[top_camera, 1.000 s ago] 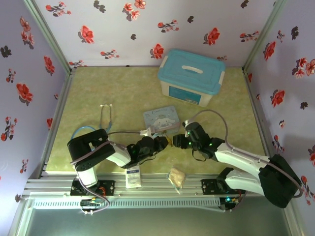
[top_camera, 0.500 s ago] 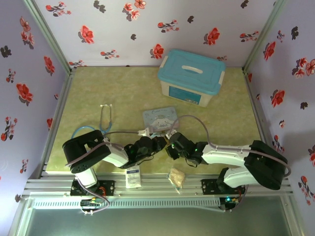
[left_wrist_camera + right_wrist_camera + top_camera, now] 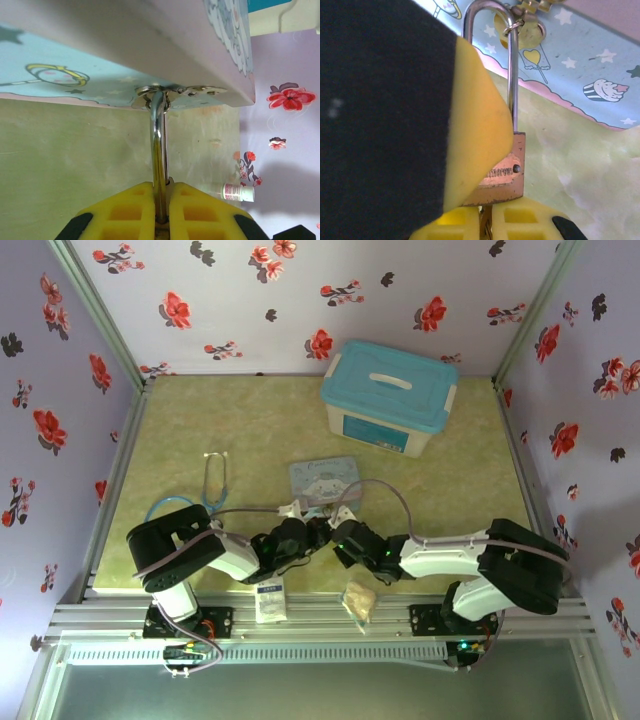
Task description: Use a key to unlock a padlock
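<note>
The small brass padlock [image 3: 506, 172] hangs by its silvery shackle [image 3: 159, 150] from the hasp of the pale-blue cartoon tin [image 3: 325, 478]. My left gripper [image 3: 161, 187] is shut on the padlock, its yellow pads pressed on both sides of the shackle, which rises from between them. In the right wrist view, the left gripper's fingers [image 3: 470, 125] cover the padlock's left half. My right gripper [image 3: 489, 212] sits just under the padlock's bottom edge, shut on the thin dark key [image 3: 486, 220], which points up into the padlock. In the top view both grippers [image 3: 322, 530] [image 3: 340, 536] meet at the tin's near edge.
A white box with a blue lid [image 3: 390, 395] stands at the back right. A blue-tubed stethoscope [image 3: 213, 480] lies to the left. A tan packet [image 3: 360, 600] and a white packet [image 3: 269, 600] sit at the near edge. A small bottle [image 3: 237, 192] stands by the wall.
My right gripper has moved left, up to the padlock's underside, and its jaws have closed. The left gripper has kept its hold on the padlock without moving.
</note>
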`<state>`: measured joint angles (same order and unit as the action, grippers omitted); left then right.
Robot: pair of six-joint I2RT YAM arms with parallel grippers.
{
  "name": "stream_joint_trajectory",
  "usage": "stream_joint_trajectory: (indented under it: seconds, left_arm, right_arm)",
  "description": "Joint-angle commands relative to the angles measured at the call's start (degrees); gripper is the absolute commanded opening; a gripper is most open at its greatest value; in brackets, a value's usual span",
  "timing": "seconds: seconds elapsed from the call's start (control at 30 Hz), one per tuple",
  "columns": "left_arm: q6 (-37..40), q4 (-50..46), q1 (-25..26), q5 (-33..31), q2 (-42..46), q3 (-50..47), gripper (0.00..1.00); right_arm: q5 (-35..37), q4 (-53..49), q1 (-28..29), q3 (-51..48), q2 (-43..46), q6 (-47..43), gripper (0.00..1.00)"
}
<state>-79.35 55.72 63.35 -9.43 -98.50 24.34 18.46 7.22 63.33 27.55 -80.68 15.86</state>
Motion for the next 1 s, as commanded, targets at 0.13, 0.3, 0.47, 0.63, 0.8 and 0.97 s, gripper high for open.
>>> stream_joint_trajectory:
  seconds: [0.13, 0.3, 0.47, 0.63, 0.8, 0.97]
  left_arm:
    - [2.02, 0.70, -0.75, 2.61, 3.22, -1.35, 0.04]
    - [3.71, -1.50, -1.66, 3.23, 3.19, -1.63, 0.08]
    - [6.43, -5.72, -1.89, 3.27, 3.73, -0.40, 0.10]
    - [7.83, -9.18, -2.76, 3.37, 4.23, -0.12, 0.08]
    - [10.42, -15.28, -4.59, 3.72, 7.49, -0.82, 0.08]
    - [16.62, -29.18, -5.84, 4.37, 11.77, 2.71, 0.10]
  right_arm:
    - [-18.10, 19.10, -6.21, -5.85, 2.31, 5.41, 0.06]
    - [-26.58, 25.01, -9.25, -7.32, -0.50, 8.77, 0.05]
    - [-28.45, 28.22, -9.45, -7.27, -3.24, 10.41, 0.05]
    - [-26.81, 24.23, -9.45, -6.51, -3.19, 10.94, 0.28]
    - [-20.69, 15.73, -10.00, -7.24, 2.18, 11.54, 0.41]
    - [-14.84, 10.14, -10.82, -6.70, 5.74, 13.14, 0.50]
